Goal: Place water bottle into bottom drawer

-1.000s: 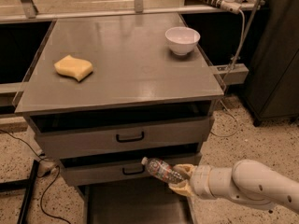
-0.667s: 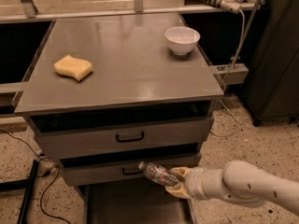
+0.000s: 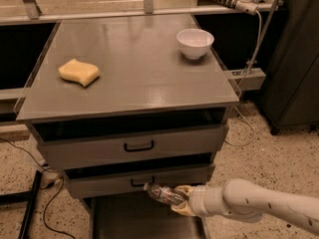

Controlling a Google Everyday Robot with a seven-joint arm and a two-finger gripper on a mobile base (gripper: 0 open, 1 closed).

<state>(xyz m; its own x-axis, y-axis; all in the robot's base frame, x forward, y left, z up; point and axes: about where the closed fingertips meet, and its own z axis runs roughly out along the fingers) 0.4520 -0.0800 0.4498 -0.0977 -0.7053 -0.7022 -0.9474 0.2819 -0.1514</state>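
Observation:
The water bottle (image 3: 163,194) is clear ridged plastic with a white cap pointing left. It lies nearly level in my gripper (image 3: 180,201), which is shut on its base end. My white arm comes in from the lower right. The bottle hangs just in front of the lower drawer front and above the open bottom drawer (image 3: 129,220), a flat grey tray pulled out at the frame's bottom edge. The drawer's floor under the bottle is dark and partly cut off by the frame.
A grey cabinet (image 3: 129,73) holds a yellow sponge (image 3: 79,72) at left and a white bowl (image 3: 195,42) at back right. Two closed drawer fronts with black handles (image 3: 138,147) sit below. Cables lie on the speckled floor at left (image 3: 30,168). A dark cabinet (image 3: 294,59) stands at right.
My gripper and the bottle have moved slightly left and down, closer over the open bottom drawer. Sponge and bowl have not moved.

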